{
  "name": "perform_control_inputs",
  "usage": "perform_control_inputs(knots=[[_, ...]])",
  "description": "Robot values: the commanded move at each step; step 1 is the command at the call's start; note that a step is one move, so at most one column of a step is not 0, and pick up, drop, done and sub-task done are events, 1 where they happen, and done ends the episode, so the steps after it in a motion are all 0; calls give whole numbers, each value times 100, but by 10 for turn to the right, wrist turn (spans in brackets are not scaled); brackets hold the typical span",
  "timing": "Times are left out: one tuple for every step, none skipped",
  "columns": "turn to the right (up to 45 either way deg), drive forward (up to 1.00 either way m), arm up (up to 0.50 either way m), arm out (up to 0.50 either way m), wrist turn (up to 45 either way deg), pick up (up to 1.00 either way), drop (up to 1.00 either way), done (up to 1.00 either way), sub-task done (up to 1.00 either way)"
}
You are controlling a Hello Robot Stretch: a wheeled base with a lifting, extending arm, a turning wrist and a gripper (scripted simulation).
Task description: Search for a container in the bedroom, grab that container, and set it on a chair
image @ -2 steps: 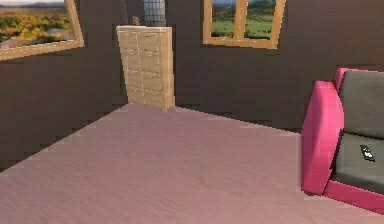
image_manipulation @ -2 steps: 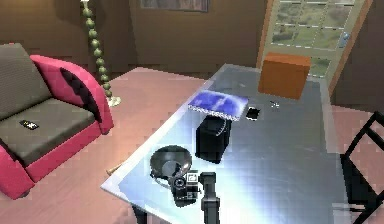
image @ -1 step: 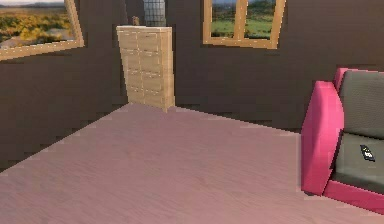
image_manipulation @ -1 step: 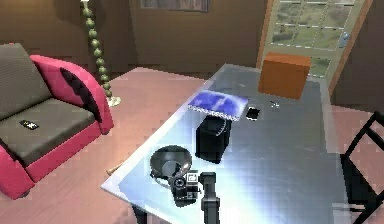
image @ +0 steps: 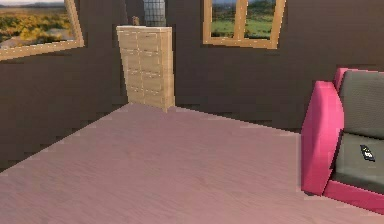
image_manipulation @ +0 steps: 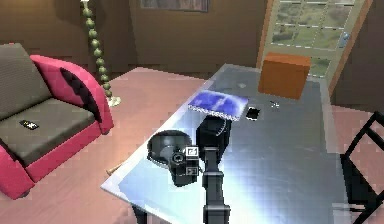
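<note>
Glass table (image_manipulation: pixel 290 140) lies behind the gripper (image_manipulation: pixel 183 168); a dark round dish (image_manipulation: pixel 163 147) sits just left, an orange box (image_manipulation: pixel 285 75) far beyond. Whether it holds anything, I cannot tell.

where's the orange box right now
In the arm side view's upper right, the orange box stands at the far end of the table, just before the glass-paned door, with the small set of keys nearest on its near side.
</note>
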Motion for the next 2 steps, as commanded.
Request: perform_control_inputs(knots=[[0, 0, 24, 0, 0, 0, 0, 0, 0], [0, 0, 0, 0, -450, 0, 0, 0, 0]])
